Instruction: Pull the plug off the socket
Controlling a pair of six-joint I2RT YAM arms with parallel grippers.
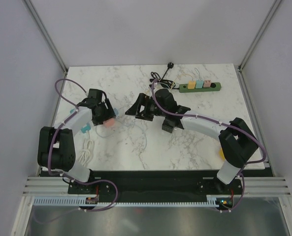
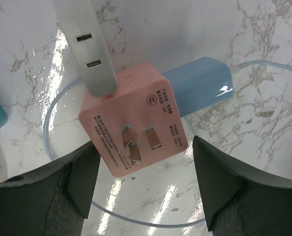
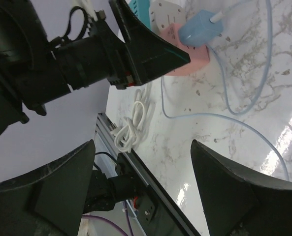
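Black left gripper [image 2: 145, 147], jaws spread wide and holding nothing, straddled pink socket [image 2: 131, 123], which lay holes up on marble table [image 2: 264, 147]. Blue plug [image 2: 197, 86] sat seated in one side of socket; white charger [image 2: 94, 54] touched the neighbouring side. Right gripper [image 3: 142, 145], likewise open and empty, hung near, above table. Green strip [image 1: 200, 86] lay well apart, towards far edge
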